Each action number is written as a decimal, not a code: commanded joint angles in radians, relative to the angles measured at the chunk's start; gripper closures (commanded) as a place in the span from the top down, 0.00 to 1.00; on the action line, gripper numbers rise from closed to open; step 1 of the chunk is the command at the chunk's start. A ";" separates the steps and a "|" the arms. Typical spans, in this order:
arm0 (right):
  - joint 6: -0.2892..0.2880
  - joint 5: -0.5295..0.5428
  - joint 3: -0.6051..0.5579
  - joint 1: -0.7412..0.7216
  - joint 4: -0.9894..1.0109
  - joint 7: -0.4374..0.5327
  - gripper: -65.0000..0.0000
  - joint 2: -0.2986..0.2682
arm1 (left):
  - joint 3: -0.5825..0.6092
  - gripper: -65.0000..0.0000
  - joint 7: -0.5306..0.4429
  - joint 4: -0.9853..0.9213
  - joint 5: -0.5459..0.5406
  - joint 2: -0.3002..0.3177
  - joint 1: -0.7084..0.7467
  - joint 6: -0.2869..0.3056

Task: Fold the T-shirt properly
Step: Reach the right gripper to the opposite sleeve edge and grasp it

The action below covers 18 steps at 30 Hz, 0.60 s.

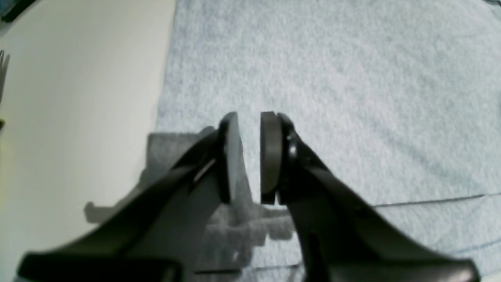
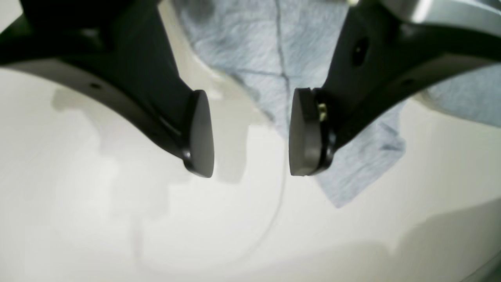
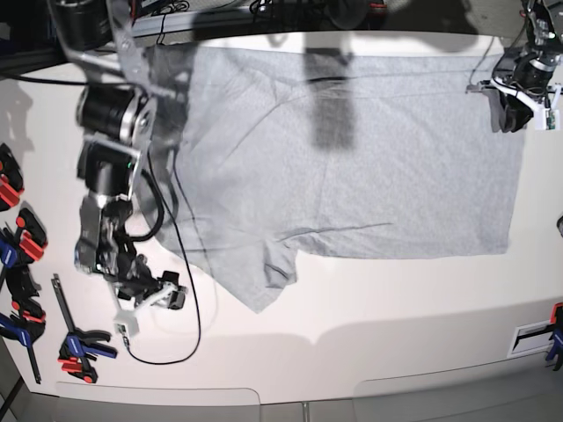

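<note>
The light grey T-shirt (image 3: 352, 185) lies spread across the white table (image 3: 396, 308), plain side up, with one sleeve (image 3: 264, 281) pointing toward the front. My right gripper (image 3: 149, 303) hangs open just left of that sleeve. In the right wrist view its jaws (image 2: 250, 137) stand wide apart over bare table, with the sleeve corner (image 2: 352, 172) behind the right-hand finger. My left gripper (image 3: 515, 110) is at the shirt's far right edge. In the left wrist view it (image 1: 249, 117) hovers over the T-shirt (image 1: 332, 78) near the cloth's edge, pads a narrow gap apart and holding nothing.
Several red and blue clamps (image 3: 18, 229) lie along the table's left edge, one more (image 3: 84, 347) near the front left. A black cable (image 3: 189, 290) loops from the right arm across the table beside the sleeve. Bare table (image 1: 78, 117) lies right of the left gripper.
</note>
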State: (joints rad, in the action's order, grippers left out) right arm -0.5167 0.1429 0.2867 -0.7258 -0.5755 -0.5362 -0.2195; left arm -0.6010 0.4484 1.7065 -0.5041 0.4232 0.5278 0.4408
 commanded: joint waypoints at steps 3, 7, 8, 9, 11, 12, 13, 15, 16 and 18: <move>-0.008 -0.037 -0.060 -0.076 0.119 0.015 0.46 -0.014 | -0.008 0.14 -0.032 0.016 -0.009 0.008 0.001 -0.004; 0.002 -0.065 -0.177 -0.069 0.138 0.021 0.46 -0.008 | -0.008 0.14 -0.031 0.016 -0.006 0.001 0.001 -0.004; 0.003 -0.066 -0.203 -0.069 0.138 0.019 0.46 -0.007 | -0.008 0.14 -0.031 0.016 0.009 0.000 0.001 -0.004; 0.004 -0.065 -0.229 -0.069 0.138 0.016 0.46 -0.007 | -0.008 0.14 -0.031 0.016 0.020 -0.003 0.001 -0.004; 0.005 -0.065 -0.272 -0.069 0.138 0.015 0.46 -0.007 | -0.008 0.14 -0.031 0.016 0.037 -0.006 0.002 -0.004; 0.005 -0.065 -0.288 -0.069 0.138 0.015 0.46 -0.007 | -0.008 0.14 -0.030 0.016 0.036 -0.009 0.002 -0.004; 0.005 -0.065 -0.301 -0.069 0.138 0.016 0.46 -0.006 | -0.008 0.14 -0.030 0.016 0.036 -0.011 0.002 -0.004; 0.014 -0.066 -0.320 -0.069 0.138 0.022 0.46 -0.004 | -0.008 0.14 -0.028 0.016 0.035 -0.011 0.002 -0.004; 0.027 -0.065 -0.326 -0.069 0.138 0.033 0.46 -0.004 | -0.008 0.14 -0.027 0.016 0.036 -0.011 0.002 -0.004; 0.058 -0.066 -0.327 -0.069 0.138 0.060 0.46 -0.006 | -0.008 0.14 -0.027 0.016 0.036 -0.011 0.002 -0.004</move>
State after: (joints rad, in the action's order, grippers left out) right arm -0.4618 0.0704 -0.0399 -0.7509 -0.4206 -0.5014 -0.2184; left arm -0.6010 0.4450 1.7065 -0.4622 0.3958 0.5285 0.4408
